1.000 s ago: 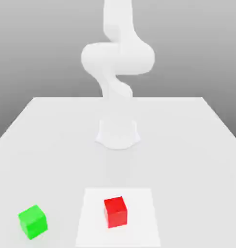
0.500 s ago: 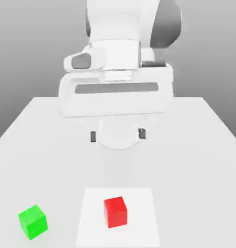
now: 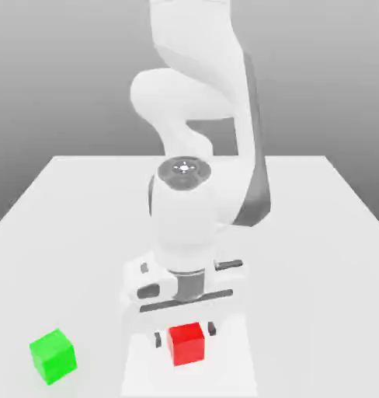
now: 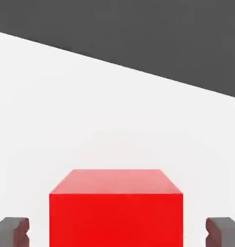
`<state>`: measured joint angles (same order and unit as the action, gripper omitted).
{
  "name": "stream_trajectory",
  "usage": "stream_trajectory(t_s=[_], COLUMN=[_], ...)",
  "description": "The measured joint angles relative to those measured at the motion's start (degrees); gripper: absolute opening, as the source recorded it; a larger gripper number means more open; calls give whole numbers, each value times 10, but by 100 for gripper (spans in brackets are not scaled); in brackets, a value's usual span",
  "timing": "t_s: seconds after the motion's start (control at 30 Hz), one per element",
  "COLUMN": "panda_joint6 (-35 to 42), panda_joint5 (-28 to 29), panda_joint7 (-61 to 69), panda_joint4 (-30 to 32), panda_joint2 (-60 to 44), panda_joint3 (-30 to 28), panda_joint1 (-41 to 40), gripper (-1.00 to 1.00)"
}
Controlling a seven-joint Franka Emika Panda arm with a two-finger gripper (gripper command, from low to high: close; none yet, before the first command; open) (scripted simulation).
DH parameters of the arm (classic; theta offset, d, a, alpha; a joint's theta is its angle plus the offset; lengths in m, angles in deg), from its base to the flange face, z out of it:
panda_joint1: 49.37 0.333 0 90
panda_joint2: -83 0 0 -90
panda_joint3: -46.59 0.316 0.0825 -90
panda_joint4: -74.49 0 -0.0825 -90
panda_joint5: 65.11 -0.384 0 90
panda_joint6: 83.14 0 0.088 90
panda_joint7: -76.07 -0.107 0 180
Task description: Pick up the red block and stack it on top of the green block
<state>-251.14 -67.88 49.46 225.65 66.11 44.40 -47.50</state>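
Near the front edge of the table (image 3: 317, 233), on a slightly lighter square patch (image 3: 239, 365), the red block (image 3: 186, 343) sat flat with the gripper (image 3: 185, 334) lowered around it. The gripper was spread wide and grasping nothing: in the hand view one dark fingertip (image 4: 11, 230) stood on each side of the red block (image 4: 115, 212), and a clear gap of white surface separated each pad from the block's side faces. The green block (image 3: 53, 356) rested well apart, close to the front corner on the exterior view's left. The step in hand appeared to be the final descent before closing. Several faults were possible from this position. If the fingers closed while sitting too high on the block, the pads would catch only its upper edge and the block could slip free during the lift. If the hand was off centre, one pad would touch first and push or twist the block across the table before the grasp formed. Excess descent would drive the fingertips into the table. A skewed grasp would also carry through to placement, leaving the red block overhanging the green one and liable to topple. The red block was a plain, smooth, bright cube with sharp edges, its top face darker than its front, and it looked about equal in size to the green block.
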Motion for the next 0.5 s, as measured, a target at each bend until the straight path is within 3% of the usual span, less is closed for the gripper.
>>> stream_trajectory(t_s=[0.17,0.37,0.5], panda_joint6=[2,95,127], panda_joint5=[1,19,13], panda_joint7=[-1,-10,66], panda_joint4=[0,15,-13], panda_joint2=[2,109,110], panda_joint3=[1,-7,-27], panda_joint1=[-2,-1,-41], gripper=[-100,-100,-100])
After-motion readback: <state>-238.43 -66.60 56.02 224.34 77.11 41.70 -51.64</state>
